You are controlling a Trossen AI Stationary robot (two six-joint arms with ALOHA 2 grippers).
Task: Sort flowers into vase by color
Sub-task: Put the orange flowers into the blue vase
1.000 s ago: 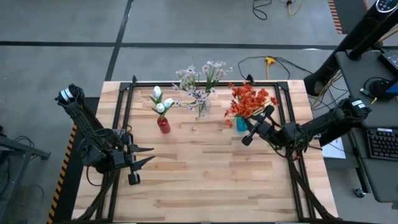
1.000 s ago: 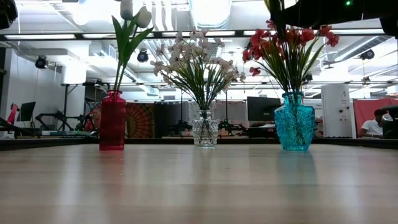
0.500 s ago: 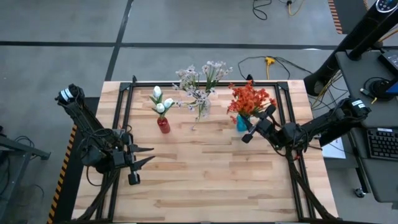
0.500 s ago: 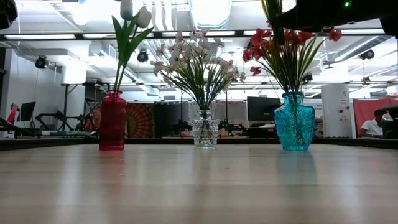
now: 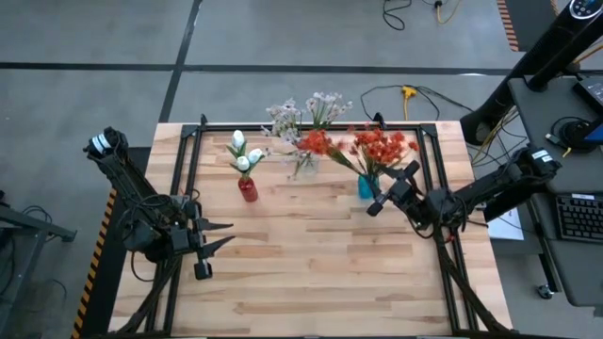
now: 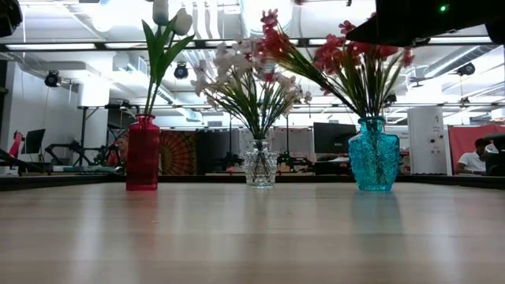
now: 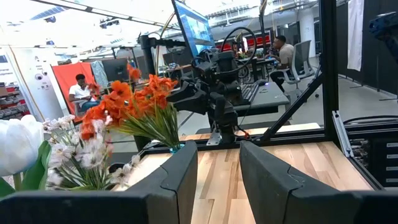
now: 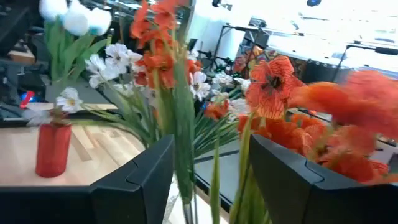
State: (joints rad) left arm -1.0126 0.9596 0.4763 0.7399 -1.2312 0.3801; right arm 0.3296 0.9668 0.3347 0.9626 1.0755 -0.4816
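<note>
Sorting looks near done: white tulips (image 5: pixel 243 153) in red vase (image 5: pixel 248 189), pale sprays (image 5: pixel 306 115) in clear vase (image 6: pixel 260 163), orange-red blooms (image 5: pixel 382 148) in teal vase (image 5: pixel 366 186), one orange stem (image 5: pixel 318 143) leaning over clear vase. Right gripper (image 5: pixel 394 189) beside teal vase, jaws parted, empty. Left gripper (image 5: pixel 219 235) waits near-left, jaws narrow. Near half of table (image 5: pixel 311 273) open; vases crowd far edge

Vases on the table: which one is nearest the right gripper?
The blue vase holding the orange-red flowers; the right gripper is beside it, while the red and clear vases stand farther off.
</note>
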